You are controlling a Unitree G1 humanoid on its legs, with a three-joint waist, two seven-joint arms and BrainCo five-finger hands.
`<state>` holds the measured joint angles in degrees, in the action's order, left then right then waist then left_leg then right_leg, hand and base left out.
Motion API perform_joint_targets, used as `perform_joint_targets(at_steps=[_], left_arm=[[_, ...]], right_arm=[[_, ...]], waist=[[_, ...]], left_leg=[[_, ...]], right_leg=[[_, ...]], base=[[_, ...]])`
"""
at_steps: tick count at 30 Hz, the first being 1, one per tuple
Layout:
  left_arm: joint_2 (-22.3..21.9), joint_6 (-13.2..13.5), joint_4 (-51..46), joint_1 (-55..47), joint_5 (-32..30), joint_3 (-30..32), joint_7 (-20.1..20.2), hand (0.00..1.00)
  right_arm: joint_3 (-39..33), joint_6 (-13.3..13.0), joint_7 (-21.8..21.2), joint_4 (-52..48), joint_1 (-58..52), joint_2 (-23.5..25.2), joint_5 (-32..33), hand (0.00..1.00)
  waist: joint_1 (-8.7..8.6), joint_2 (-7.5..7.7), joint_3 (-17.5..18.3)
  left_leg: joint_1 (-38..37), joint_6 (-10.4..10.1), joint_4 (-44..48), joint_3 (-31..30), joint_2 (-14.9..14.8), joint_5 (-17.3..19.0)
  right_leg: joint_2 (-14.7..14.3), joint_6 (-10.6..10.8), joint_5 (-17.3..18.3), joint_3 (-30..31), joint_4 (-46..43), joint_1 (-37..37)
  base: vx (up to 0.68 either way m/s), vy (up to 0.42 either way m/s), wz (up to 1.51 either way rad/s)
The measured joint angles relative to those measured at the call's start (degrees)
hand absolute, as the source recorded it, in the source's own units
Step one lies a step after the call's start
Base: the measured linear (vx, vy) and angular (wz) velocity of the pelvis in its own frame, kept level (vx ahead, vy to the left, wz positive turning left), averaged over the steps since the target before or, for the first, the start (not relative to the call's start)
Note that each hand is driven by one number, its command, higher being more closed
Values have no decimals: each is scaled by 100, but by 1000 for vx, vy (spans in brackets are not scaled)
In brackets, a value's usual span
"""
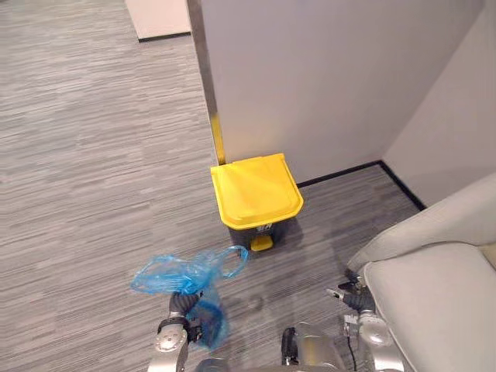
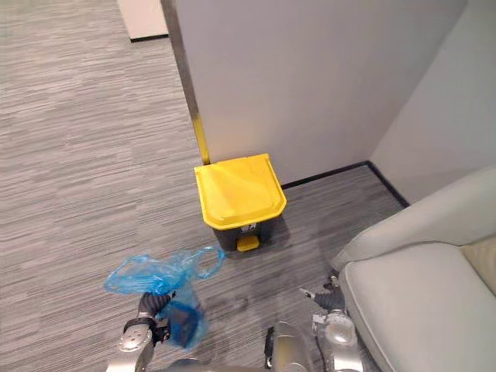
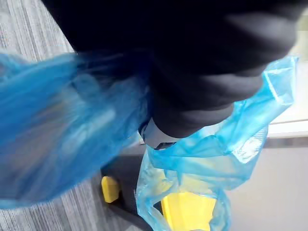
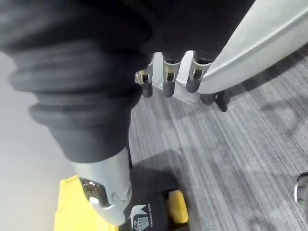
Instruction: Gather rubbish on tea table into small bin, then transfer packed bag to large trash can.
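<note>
Closest to the head camera, low on the left, is the left hand, wrapped in the blue bag. The plastic covers the grip in both the eye views and the left wrist view, so I cannot tell how the hand is set on it. The bag hangs around and below the hand with its loose handles flaring toward the bin. I judge that it is being carried clear of the grey carpet for the transfer step, though contact with the floor cannot be ruled out. This bag is the task's item, and it is near the bin but not yet over it.

Centre of view: the yellow-lidded bin stands against the wall, just beside a brass-coloured corner strip. Its lid is down. Its yellow pedal faces me, which I judge to be the intended way to open it. The lid must come up before the bag can go in.

Writing: a white printed mark sits on the dark body beside the pedal. I record it as present and cannot read it.

To the right, the right hand hangs with relaxed, straight fingers and holds nothing. It is free to help with the lid if needed. It is just beside the pale grey armchair, which I judge to limit room on that side.
</note>
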<state>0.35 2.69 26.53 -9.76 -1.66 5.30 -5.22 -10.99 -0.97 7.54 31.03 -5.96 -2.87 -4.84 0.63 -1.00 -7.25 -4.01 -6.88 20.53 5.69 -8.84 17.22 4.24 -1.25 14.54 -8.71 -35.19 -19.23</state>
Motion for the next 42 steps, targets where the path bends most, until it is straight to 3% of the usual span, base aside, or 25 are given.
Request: perform_joint_targets(at_steps=[1, 3, 4, 5, 6, 7, 9, 10, 11, 12, 14, 18, 20, 23, 24, 25, 26, 28, 29, 30, 33, 34, 38, 42], left_arm=[[-35, 1, -1, 37, 0, -1, 4, 100], [-122, 6, -30, 84, 1, 0, 24, 100], [-130, 7, -52, 78, 1, -2, 29, 100], [-138, 7, -92, 25, 1, -2, 37, 100], [-137, 7, -190, -44, 1, 0, 39, 100], [-134, 6, -223, -57, 1, 0, 39, 100], [-118, 6, -326, -74, -1, 14, 35, 100], [-123, 6, -355, -79, 0, 12, 35, 100], [-117, 7, -399, -116, -1, 13, 33, 100], [-39, 0, -383, -47, -1, 19, 29, 100], [56, 0, -367, -36, -1, 69, 26, 100], [119, 0, -331, -216, -10, 171, 18, 100], [154, 0, -294, -266, -12, 151, 19, 100], [248, -7, -115, -282, -12, 43, 18, 100], [266, -8, -114, -313, -11, -24, 13, 100], [260, -6, -114, -326, -10, -32, 12, 100], [258, -5, -114, -277, -9, -43, -4, 100], [285, -1, -111, -222, -8, -54, -4, 100], [288, 3, -100, -221, -7, -47, -2, 100], [256, -5, 93, -104, -8, -16, 5, 100], [17, -2, 233, -46, -11, -18, 22, 100], [-6, -2, 235, -25, -11, -18, 23, 100], [-22, 9, 281, 3, -11, -19, 28, 100], [-3, 9, 475, 25, -11, -12, 25, 100]], right_arm=[[7, 5, -2, 1, -44, 1, 2, 0], [66, -5, -3, -80, -246, 76, 44, 0], [109, -27, -4, -97, -247, 87, 66, 0], [149, -40, -2, -99, -229, 129, 103, 0], [145, -45, -1, -101, -193, 126, 150, 0], [141, -45, 1, -101, -184, 129, 183, 0], [133, -43, 5, -106, -217, 128, 209, 0], [126, -43, 6, -117, -251, 115, 209, 0], [69, -24, 7, -147, -292, 135, 209, 0], [30, -16, 8, -163, -291, 269, 212, 0], [-12, -17, 9, -169, -286, 297, 212, 0], [-40, -31, 9, -169, -181, 300, 205, 0], [-42, -30, 4, -124, -145, 272, 198, 0], [-113, -2, 5, -63, -143, 289, 185, 0], [-154, 16, 7, -63, -179, 299, 184, 0], [-146, 15, 2, -67, -221, 307, 183, 0], [-141, 16, 1, -69, -233, 310, 182, 0], [-146, 16, 2, -68, -232, 308, 185, 0], [-145, 13, 4, -61, -255, 311, 188, 0], [-197, 8, 7, 59, -292, 253, 194, 0], [-252, 24, 5, 190, -228, 136, 197, 0], [-249, 25, 2, 191, -231, 139, 198, 0], [-277, 20, 7, 213, -247, 138, 201, 0], [-422, 10, 5, 378, -211, 135, 202, 0]], waist=[[0, -10, -11], [28, 67, -92], [36, 75, -103], [55, 109, -123], [89, 101, -118], [129, 99, -119], [300, 75, -105], [329, 34, -81], [332, -12, -25], [293, 225, -49], [331, 334, -22], [343, 331, 5], [330, 275, 13], [274, 389, -56], [161, 393, -114], [135, 381, -88], [118, 448, -49], [42, 451, -48], [4, 478, -31], [17, 481, -20], [9, 166, 90], [14, 137, 108], [15, 141, 153], [23, 155, 242]], left_leg=[[19, -27, 135, -46, -38, -97], [565, -121, 1895, -118, -263, -860], [737, -117, 2336, -78, -340, -816], [1195, 127, 3087, 102, -470, -659], [1511, 294, 3245, 291, -531, -557], [1632, 371, 3196, 360, -527, -510], [1919, 545, 1940, 729, -491, -453], [1913, 529, 1449, 819, -479, -656], [1845, 510, 887, 904, -442, -869], [1748, 514, 622, 940, -220, -871], [1680, 519, 465, 958, -61, -870], [1280, 552, 177, 1147, 139, -840], [1122, 556, -83, 1201, 204, -711], [786, 611, -361, 1244, 326, -647], [587, 642, -416, 1174, 364, -603], [544, 633, -427, 1142, 364, -576], [515, 601, -411, 1081, 344, -532], [532, 563, -392, 944, 277, -517], [549, 513, -337, 847, 271, -528], [554, 316, -151, 683, 298, -448], [503, 169, -435, 542, 113, -539], [480, 139, -490, 542, 93, -559], [128, 58, -890, 528, -26, -644], [112, 133, -1067, 528, 23, -743]], right_leg=[[-9, -17, 10, -90, 113, 147], [-40, -38, 22, -330, 816, 1122], [-40, -44, 25, -348, 962, 1300], [-49, -49, 28, -360, 1198, 1597], [-45, -48, 28, -347, 1361, 1759], [-34, -45, 26, -339, 1429, 1823], [-9, 30, 35, -318, 1542, 2003], [-25, 109, 71, -315, 1519, 2016], [-29, 335, 241, -298, 1455, 2021], [139, 397, 279, -291, 1469, 1993], [204, 479, 224, -279, 1712, 2109], [403, 573, 166, -133, 1882, 2324], [430, 578, 169, -16, 1517, 2155], [688, 764, 57, 153, -359, 1378], [741, 804, -142, 289, -1190, 1021], [681, 773, -49, 425, -1302, 887], [548, 649, 287, 587, -1133, 666], [318, 565, 394, 760, -688, 448], [187, 533, 261, 876, 10, 443], [130, 368, -180, 861, 482, 591], [-47, 331, -205, 680, 821, 714], [-76, 320, -212, 657, 864, 742], [-226, 251, -275, 554, 1256, 1177], [-213, 319, -496, 558, 1675, 1285]], base=[[389, -184, 64], [337, -163, 49], [277, -71, 14], [236, 16, -8], [213, 45, -14], [194, 93, -21], [195, 145, -16], [225, 187, 6], [284, 206, 25], [273, 192, 29], [203, 99, 14], [95, 47, -13], [47, 22, -28], [20, -18, -7], [79, -8, 18], [110, -41, 23], [122, -101, 29], [93, -104, 42], [139, -123, 59], [220, -150, 45], [211, -116, 18], [141, -88, 14], [84, -39, 3], [36, 49, 3]])
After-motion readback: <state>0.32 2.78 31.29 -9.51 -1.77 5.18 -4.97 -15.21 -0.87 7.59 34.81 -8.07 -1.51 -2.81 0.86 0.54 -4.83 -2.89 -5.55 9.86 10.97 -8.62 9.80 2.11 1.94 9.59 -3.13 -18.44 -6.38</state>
